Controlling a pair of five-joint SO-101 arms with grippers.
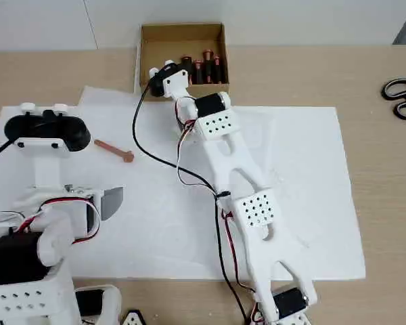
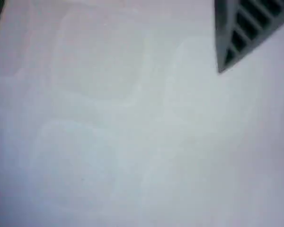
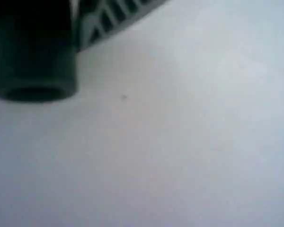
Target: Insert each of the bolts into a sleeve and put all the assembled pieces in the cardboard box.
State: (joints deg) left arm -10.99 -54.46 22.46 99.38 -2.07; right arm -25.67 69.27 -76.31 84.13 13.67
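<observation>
One copper-coloured bolt (image 1: 114, 150) lies loose on the white paper sheet (image 1: 298, 162), left of centre. The cardboard box (image 1: 146, 47) stands at the table's far edge with several assembled pieces (image 1: 204, 68) inside. My right arm stretches across the paper, and its gripper (image 1: 160, 80) is at the box's near left corner. In the right wrist view a black sleeve (image 3: 34, 52) sits against the grey ribbed finger (image 3: 114, 18), apparently held. My left arm is folded at the near left; its gripper (image 1: 107, 202) is open over bare paper, with one grey finger (image 2: 246, 28) showing.
Scissors (image 1: 402, 99) lie on the wooden table at the far right, off the paper. Black and red cables (image 1: 164, 160) trail across the sheet beside the right arm. The left arm's black wrist camera (image 1: 47, 132) sits just left of the bolt.
</observation>
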